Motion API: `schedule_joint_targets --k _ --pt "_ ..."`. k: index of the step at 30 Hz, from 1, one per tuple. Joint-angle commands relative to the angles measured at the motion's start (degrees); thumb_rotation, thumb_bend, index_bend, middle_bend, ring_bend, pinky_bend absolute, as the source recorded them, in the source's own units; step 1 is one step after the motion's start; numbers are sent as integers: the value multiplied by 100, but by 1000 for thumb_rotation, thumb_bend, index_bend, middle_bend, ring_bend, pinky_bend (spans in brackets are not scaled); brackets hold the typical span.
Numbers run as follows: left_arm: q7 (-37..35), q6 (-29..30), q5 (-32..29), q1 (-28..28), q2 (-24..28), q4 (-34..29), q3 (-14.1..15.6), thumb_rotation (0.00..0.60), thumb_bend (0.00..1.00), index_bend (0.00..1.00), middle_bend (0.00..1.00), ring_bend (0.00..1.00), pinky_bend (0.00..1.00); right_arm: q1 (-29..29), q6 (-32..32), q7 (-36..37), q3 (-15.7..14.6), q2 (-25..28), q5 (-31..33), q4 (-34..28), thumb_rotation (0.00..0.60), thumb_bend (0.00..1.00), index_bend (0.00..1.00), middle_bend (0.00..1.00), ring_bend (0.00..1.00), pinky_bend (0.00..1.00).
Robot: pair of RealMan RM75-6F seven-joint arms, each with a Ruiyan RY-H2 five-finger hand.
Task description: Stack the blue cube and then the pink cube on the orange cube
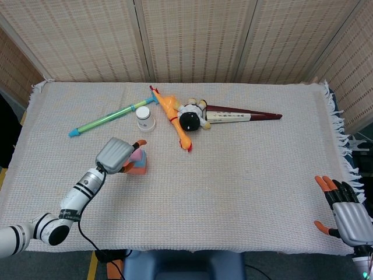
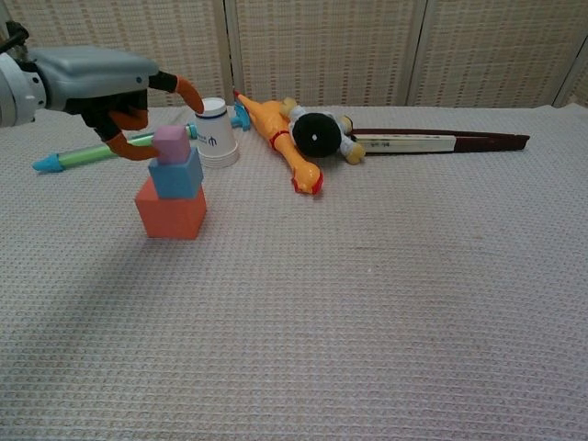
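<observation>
In the chest view the three cubes stand as one stack: the pink cube (image 2: 171, 144) on the blue cube (image 2: 176, 175), and that on the orange cube (image 2: 171, 212). My left hand (image 2: 99, 84) hovers just behind and left of the stack's top. Its fingers are spread, and one orange fingertip (image 2: 190, 94) is raised above the pink cube without touching it. From the head view the left hand (image 1: 115, 153) covers part of the stack, with the pink cube (image 1: 137, 156) and orange cube (image 1: 139, 168) showing beside it. My right hand (image 1: 347, 214) hovers empty at the table's front right corner, fingers apart.
A white paper cup (image 2: 216, 134) stands right behind the stack. A green and blue stick (image 1: 108, 119) lies to the back left. A rubber chicken (image 1: 176, 122), a plush doll (image 1: 191, 118) and a dark red sword (image 1: 242, 116) lie across the back middle.
</observation>
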Motion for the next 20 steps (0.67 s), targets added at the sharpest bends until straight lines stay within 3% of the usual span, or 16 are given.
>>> schedule_joint_targets --k 1,2,4,6,8,10,11,13,16,20 --pt "-339 997 757 781 523 -759 419 600 347 160 999 1000 1000 -16 31 38 -16 25 -43 2 600 67 0 0 0 0" --pt "-612 1359 1008 1095 618 -866 587 600 348 152 951 980 979 -23 41 49 -28 34 -69 0 600 67 0 0 0 0" --pt "-1007 1898 1416 1597 705 -871 922 600 349 134 667 827 849 -36 52 63 -53 47 -113 -10 600 67 0 0 0 0" --pt "-1563 2483 1840 2214 751 -748 1378 600 348 101 256 493 588 -52 78 70 -88 58 -190 -29 600 67 0 0 0 0" --pt "-2042 3169 2236 2834 623 -392 1743 600 348 77 67 208 387 -81 127 62 -122 58 -269 -44 600 67 0 0 0 0" --pt "-2484 3735 2541 3318 398 37 1976 600 348 74 10 44 253 -104 163 40 -159 58 -355 -64 600 67 0 0 0 0" --pt "-2804 4066 2713 3590 232 332 2085 600 348 74 1 10 197 -120 188 31 -187 56 -419 -73 600 67 0 0 0 0" --pt "-3062 4409 2978 3843 47 687 2182 600 347 76 0 0 120 -139 220 14 -230 61 -522 -82 600 67 0 0 0 0" --pt "-3017 4632 3290 4007 103 760 2275 600 346 65 0 0 94 -159 252 3 -268 54 -617 -98 600 67 0 0 0 0" --pt "-3073 4464 3127 4097 210 679 2225 600 346 60 0 0 93 -161 228 -37 -311 43 -692 -106 600 67 0 0 0 0"
